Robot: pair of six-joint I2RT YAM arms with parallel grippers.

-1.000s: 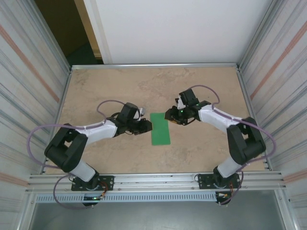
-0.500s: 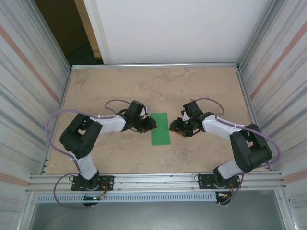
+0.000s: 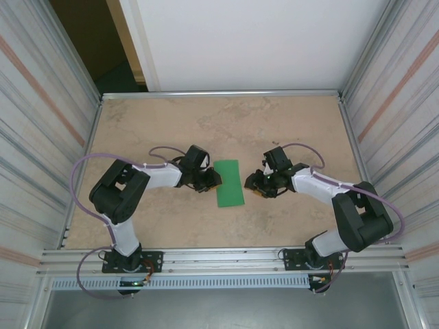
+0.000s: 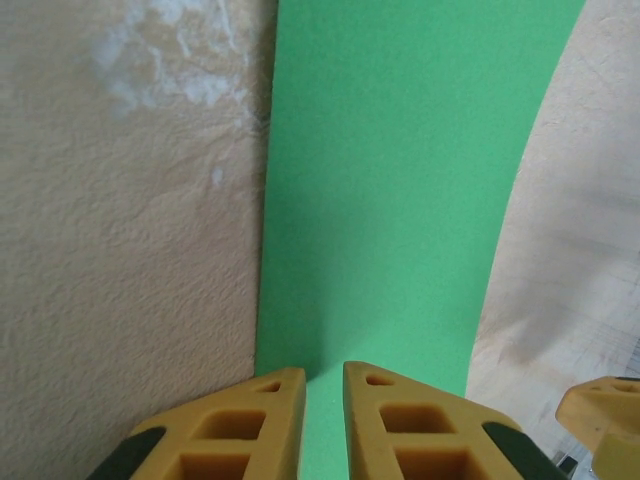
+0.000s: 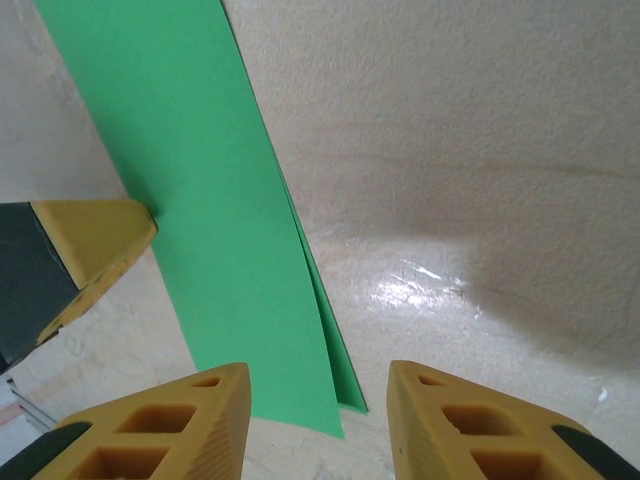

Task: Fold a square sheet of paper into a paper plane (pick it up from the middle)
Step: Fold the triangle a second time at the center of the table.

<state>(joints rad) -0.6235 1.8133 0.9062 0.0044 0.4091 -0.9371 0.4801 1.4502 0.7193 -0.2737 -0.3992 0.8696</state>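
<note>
My left end effector (image 4: pixel 323 372), open just a crack, pins the square sheet of paper (image 4: pixel 400 180), I think. My right end effector (image 5: pixel 318 372) waits half open, empty.

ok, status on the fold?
Left gripper barely open at left edge of paper. Right gripper open at its right edge. Paper folded double, lying flat. No obstruction seen.

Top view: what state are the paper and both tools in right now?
square sheet of paper: folded into a narrow double-layer rectangle, lying flat
left tool: nearly closed, tips over the paper's left edge
right tool: open, at the paper's right edge
</note>
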